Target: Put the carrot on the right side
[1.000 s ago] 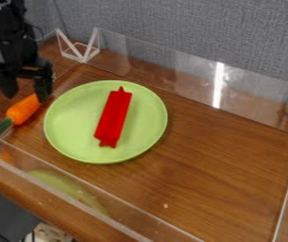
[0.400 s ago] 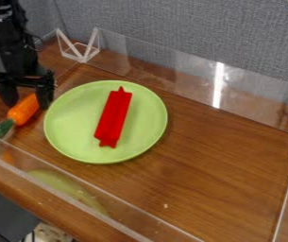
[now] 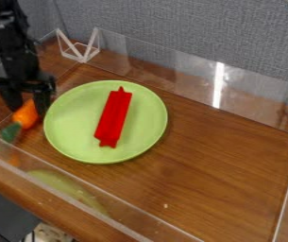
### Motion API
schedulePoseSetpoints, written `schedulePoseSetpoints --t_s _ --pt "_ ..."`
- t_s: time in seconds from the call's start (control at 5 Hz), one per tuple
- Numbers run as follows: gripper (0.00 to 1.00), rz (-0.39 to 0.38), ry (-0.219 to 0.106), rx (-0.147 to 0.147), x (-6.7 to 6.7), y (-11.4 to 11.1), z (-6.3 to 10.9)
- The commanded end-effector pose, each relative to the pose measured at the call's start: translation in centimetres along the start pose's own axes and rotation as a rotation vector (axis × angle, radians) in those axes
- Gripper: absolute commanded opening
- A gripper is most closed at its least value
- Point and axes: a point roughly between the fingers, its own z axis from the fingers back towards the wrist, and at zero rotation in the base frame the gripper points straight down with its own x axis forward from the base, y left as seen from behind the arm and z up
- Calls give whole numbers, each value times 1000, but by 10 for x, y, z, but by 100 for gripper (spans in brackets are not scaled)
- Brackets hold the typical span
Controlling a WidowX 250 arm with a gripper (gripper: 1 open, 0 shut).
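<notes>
The grasping step is in hand: the pincer (image 3: 24, 98) is seen closed down around the carrot (image 3: 23, 115) at the plate's (image 3: 71, 132) nine o'clock, and a lift toward three o'clock is judged next.

Table (image 3: 222, 161): wood-grain top, polished, semi-gloss w/ reflections. Plate (image 3: 71, 128): lime-green plastic, smooth, matt. Red bar (image 3: 113, 115): plastic, smooth, slight sheen. Carrot (image 3: 25, 115): orange, smooth, prob. plastic; view partly blocked. Gripper (image 3: 22, 96): black, matt. Barrier panels (image 3: 196, 71): clear acrylic, glossy. Back wall (image 3: 196, 24): grey, rough woven-looking texture.
</notes>
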Motion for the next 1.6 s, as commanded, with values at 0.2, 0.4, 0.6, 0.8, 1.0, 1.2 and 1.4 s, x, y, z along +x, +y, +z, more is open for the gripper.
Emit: schedulePoseSetpoints --t_s 0.2,0.4,0.6,0.8,1.0,1.2,1.4 --pt "0 -42 -89 17 12 9 39" --pt "0 -63 -114 12 14 10 57" --pt "0 -91 -133 9 18 -4 78" --pt "0 -123 -159 7 23 -20 106" --pt "0 -210 -197 -7 26 -41 134" --pt "0 -319 -239 -31 26 -70 152" --pt "0 -368 -259 -55 13 -113 154"
